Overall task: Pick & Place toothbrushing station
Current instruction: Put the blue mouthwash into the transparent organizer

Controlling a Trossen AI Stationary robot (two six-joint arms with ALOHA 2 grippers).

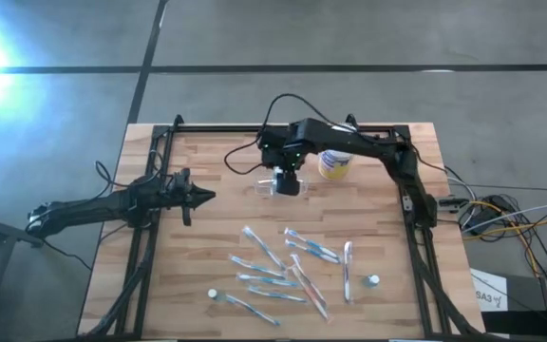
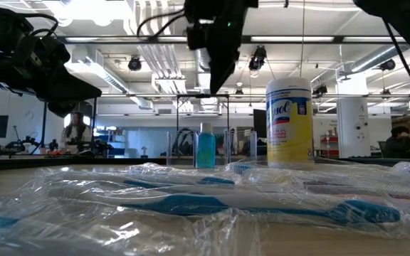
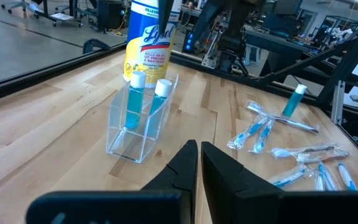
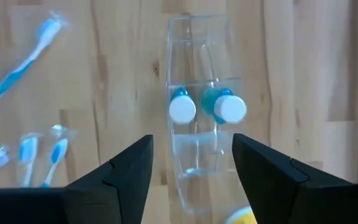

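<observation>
**Clear plastic holder on the table, two tubes inside, brushes still loose**

Dark and idle at the table's left edge, our left gripper (image 1: 200,197) points inward with its fingers pressed nearly together, holding nothing. Moving right, the toothbrushing station (image 1: 272,186) stands on the pale wood near the middle back: a see-through box with thin, hard, glossy walls. Two blue tubes with white caps (image 4: 207,109) stand upright inside it. Our right gripper (image 1: 287,182) hangs directly above it, fingers spread wide to either side and gripping nothing, so we judge the holder is set down. Just beside it to the right stands a round yellow-labelled canister (image 1: 334,163). Toward the front lie toothbrushes in crinkly clear wrappers (image 1: 283,266), along with two more small tubes; if they belong in the holder, that work is left.
</observation>
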